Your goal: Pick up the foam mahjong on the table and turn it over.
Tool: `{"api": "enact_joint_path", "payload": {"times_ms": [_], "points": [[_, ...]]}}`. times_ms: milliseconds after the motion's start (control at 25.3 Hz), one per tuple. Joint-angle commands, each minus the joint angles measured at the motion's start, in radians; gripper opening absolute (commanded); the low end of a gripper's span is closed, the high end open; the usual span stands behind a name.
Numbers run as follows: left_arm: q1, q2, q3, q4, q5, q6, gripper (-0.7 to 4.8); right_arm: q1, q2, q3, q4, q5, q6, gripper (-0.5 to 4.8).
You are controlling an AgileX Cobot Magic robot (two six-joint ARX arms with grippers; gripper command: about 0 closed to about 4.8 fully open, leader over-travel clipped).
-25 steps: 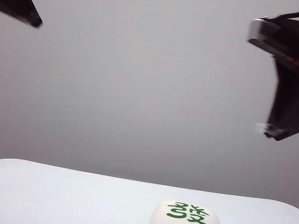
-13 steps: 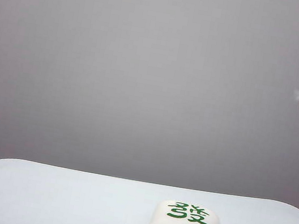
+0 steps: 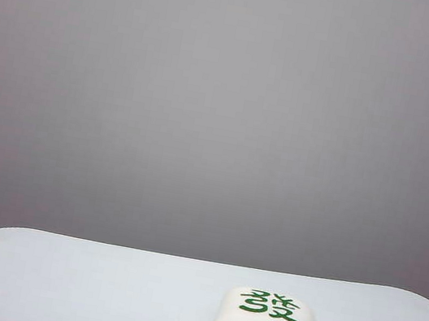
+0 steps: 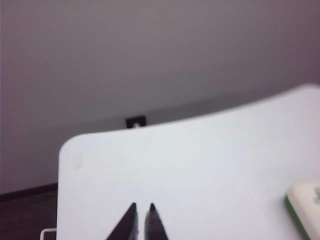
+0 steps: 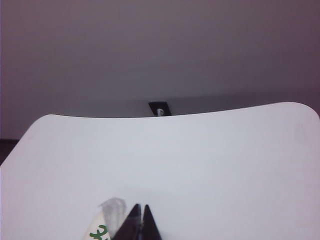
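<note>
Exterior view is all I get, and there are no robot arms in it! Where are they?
Observer: The left wrist view shows the left end effector over bare table, with the foam mahjong off to one side, apart from it.
Operator: Is it holding anything?
Observer: No. Its fingertips are close together with only a thin gap, and nothing is in it.
Operator: And the other one?
Observer: In the right wrist view the right end effector is shut and empty, and a corner of the block with its green character shows just beside the tips.
</note>
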Motion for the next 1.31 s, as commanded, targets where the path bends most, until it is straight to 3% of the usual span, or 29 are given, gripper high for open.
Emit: {"api": "enact_joint_path", "payload": {"times_ms": [40,633,1148,1307], "points": [[0.000,-0.030,-0.048,0.084,-0.074,-0.034,0.26,-0.003,-0.077,-0.069,0.085,-0.003,0.013,-0.01],[0.000,-0.178,-0.257,0.268,-0.070,-0.044,0.26,-0.003,-0.437,-0.271,0.123,0.058,0.018,-0.01],[0.015,-0.266,-0.392,0.318,-0.053,-0.049,-0.06,-0.005,-0.486,-0.399,0.143,0.059,0.019,-0.01],[0.087,-0.266,-0.437,0.383,0.060,-0.055,-0.06,-0.010,-0.486,-0.418,0.123,0.074,0.004,-0.01]]}}
